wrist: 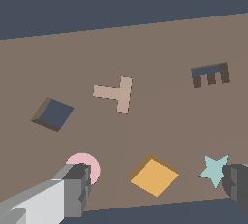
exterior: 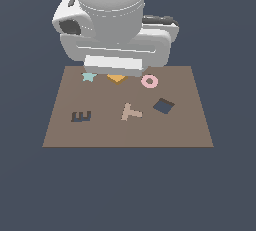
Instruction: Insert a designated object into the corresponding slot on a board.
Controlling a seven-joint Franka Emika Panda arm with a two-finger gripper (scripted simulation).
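Flat orange-yellow square piece lies loose on brown board, corner-on, between pink ring and teal star. Dark navy diamond slot sits empty, well apart, beyond ring.

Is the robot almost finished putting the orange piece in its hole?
Not yet. Done: the gripper hangs open over the orange piece, one finger on each side. In hand: nothing, because the piece lies flat on the brown board. Left: closing on it, lifting it, carrying it to the dark diamond-shaped hole, which is empty, and dropping it in.
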